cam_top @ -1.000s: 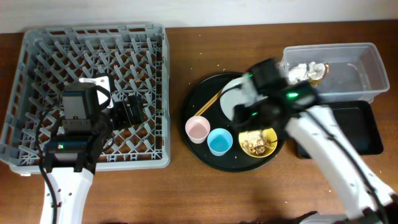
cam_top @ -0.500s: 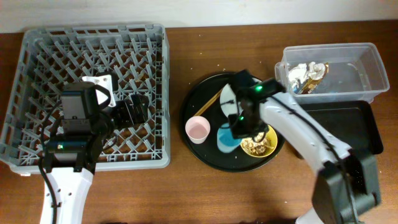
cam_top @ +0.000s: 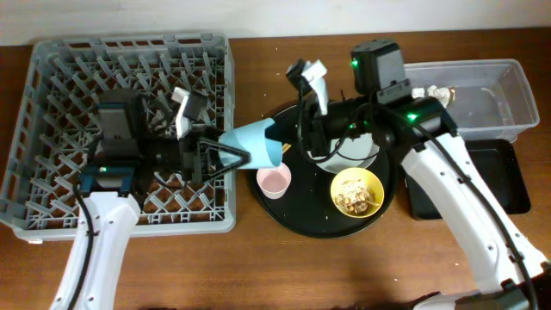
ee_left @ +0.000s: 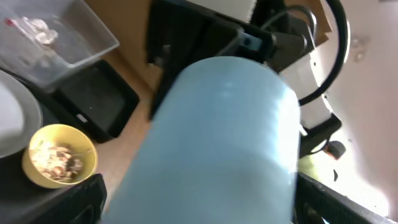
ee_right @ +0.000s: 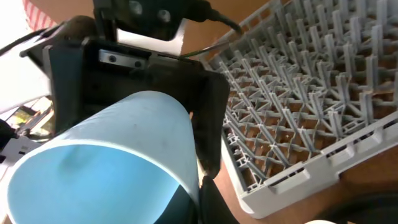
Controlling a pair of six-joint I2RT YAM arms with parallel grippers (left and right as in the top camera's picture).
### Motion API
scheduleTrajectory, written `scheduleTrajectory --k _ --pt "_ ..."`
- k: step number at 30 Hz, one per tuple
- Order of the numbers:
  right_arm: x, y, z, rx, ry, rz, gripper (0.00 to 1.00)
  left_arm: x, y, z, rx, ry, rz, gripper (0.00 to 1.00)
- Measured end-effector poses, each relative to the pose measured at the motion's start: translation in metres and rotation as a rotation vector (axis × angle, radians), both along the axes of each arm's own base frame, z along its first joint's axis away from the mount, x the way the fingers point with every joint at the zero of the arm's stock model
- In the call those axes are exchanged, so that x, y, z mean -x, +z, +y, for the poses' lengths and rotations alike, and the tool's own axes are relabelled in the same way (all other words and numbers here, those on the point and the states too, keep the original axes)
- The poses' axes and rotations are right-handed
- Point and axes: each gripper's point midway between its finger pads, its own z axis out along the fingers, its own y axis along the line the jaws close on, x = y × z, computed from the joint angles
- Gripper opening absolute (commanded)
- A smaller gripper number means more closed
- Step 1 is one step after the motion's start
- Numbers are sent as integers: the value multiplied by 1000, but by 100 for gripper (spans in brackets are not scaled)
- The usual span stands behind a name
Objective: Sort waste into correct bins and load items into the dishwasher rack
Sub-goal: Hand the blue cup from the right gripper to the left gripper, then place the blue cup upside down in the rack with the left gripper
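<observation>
Tabletop (cam_top: 258, 267): blue cup (cam_top: 256, 145) now lifted midair beside rack (cam_top: 129, 40).
Right gripper (cam_top: 293, 142): pinching rim.
Left gripper (cam_top: 228, 158): flanks base; grip unclear.
Meaning: handover toward rack.

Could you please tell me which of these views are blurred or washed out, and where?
Overhead: sharp and evenly lit. Left wrist: the blue cup fills the frame, too close and soft-edged; the background at right is blown out white. Right wrist: the cup's rim is slightly soft, the dishwasher rack is crisper, and the upper-left corner is overexposed.
</observation>
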Motion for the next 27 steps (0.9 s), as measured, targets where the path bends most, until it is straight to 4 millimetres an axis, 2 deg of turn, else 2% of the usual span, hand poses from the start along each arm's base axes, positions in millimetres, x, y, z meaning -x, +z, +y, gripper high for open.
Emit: scheduleTrajectory --k 2,5,6,7,9,12,14,15,17,18,19,20,21,22,24,25,27 --pt "-3 -7 3 -6 18 28 4 5 1 -7 1 -27 -1 79" --pt "-1 -7 4 -20 35 39 6 6 1 -8 2 -32 -3 64" --pt "0 -6 4 -25 40 41 18 6 2 -8 6 -37 -15 64" --pt "-1 -6 4 -27 40 40 43 6 3 -8 8 -39 -29 64" --pt "0 -8 4 -22 39 49 52 5 5 -8 9 -40 -59 64" --pt "-2 -8 2 -21 31 53 60 -1 2 -10 -14 -9 -70 61" --pt "-11 -12 -13 -11 -13 86 61 -14 -3 -3 -46 62 -68 60" --pt "-22 -16 -33 1 -77 124 61 -24 -6 10 -65 129 -47 59" --pt "-30 -26 -61 35 -168 209 62 -45 -22 44 -136 315 63 59" --pt "-32 -38 -75 93 -233 266 62 -54 -45 70 -226 468 187 59" --pt "-29 -46 -79 138 -262 304 62 -56 -58 86 -296 561 259 60" --pt "-27 -57 -85 200 -300 333 62 -49 -78 104 -393 660 369 60" --pt "-25 -67 -92 257 -331 358 62 -42 -95 132 -522 793 449 60" --pt "-23 -74 -97 299 -354 376 63 -32 -105 154 -633 887 530 61" --pt "-22 -83 -105 361 -388 388 63 -16 -119 197 -807 1058 619 65" --pt "-23 -87 -109 390 -407 383 63 1 -130 232 -939 1181 702 65" --pt "-23 -91 -112 414 -420 384 63 13 -138 268 -1034 1304 767 64"
